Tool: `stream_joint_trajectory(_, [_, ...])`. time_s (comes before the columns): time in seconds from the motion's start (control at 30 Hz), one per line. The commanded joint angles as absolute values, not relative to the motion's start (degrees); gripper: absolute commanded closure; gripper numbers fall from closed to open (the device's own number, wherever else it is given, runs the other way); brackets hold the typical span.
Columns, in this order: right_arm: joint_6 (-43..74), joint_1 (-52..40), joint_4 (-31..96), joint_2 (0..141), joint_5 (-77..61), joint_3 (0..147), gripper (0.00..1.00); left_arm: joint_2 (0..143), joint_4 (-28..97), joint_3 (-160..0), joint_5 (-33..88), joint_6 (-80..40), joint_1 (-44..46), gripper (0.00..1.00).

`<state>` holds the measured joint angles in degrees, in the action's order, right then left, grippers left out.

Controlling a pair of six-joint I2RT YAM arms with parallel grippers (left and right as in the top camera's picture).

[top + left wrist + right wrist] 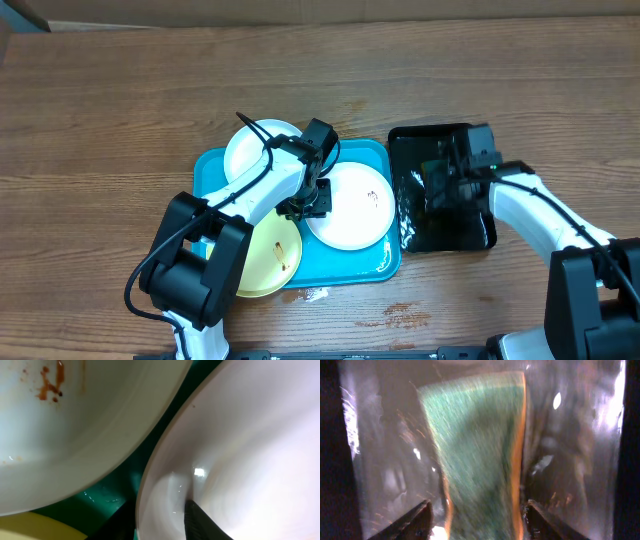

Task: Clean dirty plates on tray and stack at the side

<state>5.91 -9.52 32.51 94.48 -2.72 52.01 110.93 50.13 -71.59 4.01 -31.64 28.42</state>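
Table (120, 120): one, brown wood, bearing everything else.
Arms: two. The left one reaches over the tray and the right one over the black tray.
Tray (340, 268): one, turquoise, mid-table, with all three plates on it.
Black tray (475, 235): one, glossy and wet-looking, just right of the turquoise one.
Plates: three, two white and one yellow.
Rear white plate (255, 150): at the tray's far left corner, with a red-brown smear in the left wrist view.
Right white plate (355, 210): on the tray's right half, with one small dark mark.
Yellow plate (262, 265): at the near left corner, reaching over the front rim, with a dark smudge.
Sponge (480, 450): one, green with an orange edge, lying in the black tray.
Left gripper (312, 200): one finger sits inside the right white plate's rim and one outside. Whether it pinches the rim, I cannot tell.
Right gripper (479, 515): low over the black tray, with a finger on either side of the sponge. Whether it holds the sponge, I cannot tell.
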Motion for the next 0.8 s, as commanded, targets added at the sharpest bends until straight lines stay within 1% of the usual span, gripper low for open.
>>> stream_joint_trajectory(0.0, [5.98, -9.91, 29.87, 93.60, -2.59, 56.25, 0.32, 111.39, 50.30, -70.91, 4.05, -32.18, 28.64, 0.65])
stream_joint_trajectory(0.13, [5.98, -9.91, 25.58, 94.24, -2.57, 55.83, 0.32, 111.39, 50.30, -70.91, 4.05, -32.18, 28.64, 0.63])
stream_joint_trajectory(0.3, [6.00, -9.93, 23.20, 96.60, -2.59, 55.40, 0.33, 111.39, 50.33, -70.91, 4.05, -32.18, 28.64, 0.62])
stream_joint_trajectory(0.4, [5.98, -9.91, 21.93, 99.24, -2.57, 55.40, 0.35, 111.39, 50.26, -70.91, 4.05, -32.18, 28.64, 0.62])
stream_joint_trajectory(0.47, [6.00, -9.91, 21.41, 100.90, -2.59, 55.40, 0.39, 111.39, 50.24, -70.91, 4.19, -32.25, 28.64, 0.62])
stream_joint_trajectory(0.53, [6.00, -9.91, 21.15, 102.15, -2.57, 55.40, 0.46, 111.39, 50.24, -70.91, 4.36, -32.23, 28.64, 0.62])
stream_joint_trajectory(0.57, [6.00, -9.91, 20.99, 102.54, -2.55, 55.40, 0.52, 111.39, 50.24, -70.91, 4.34, -32.23, 28.64, 0.62])
stream_joint_trajectory(0.6, [6.00, -9.91, 20.56, 102.59, -2.57, 55.40, 0.71, 111.39, 50.24, -70.91, 4.34, -32.23, 28.64, 0.62])
stream_joint_trajectory(0.63, [6.00, -9.91, 20.08, 102.54, -2.57, 55.42, 0.92, 111.39, 50.24, -70.91, 4.34, -32.23, 28.64, 0.62])
stream_joint_trajectory(0.67, [6.00, -9.91, 19.84, 102.45, -2.59, 55.51, 0.96, 111.39, 50.24, -70.91, 4.34, -32.23, 28.64, 0.63])
stream_joint_trajectory(0.77, [6.00, -9.91, 19.38, 102.45, -2.57, 55.64, 0.96, 111.39, 50.09, -70.91, 4.34, -32.21, 28.64, 0.64])
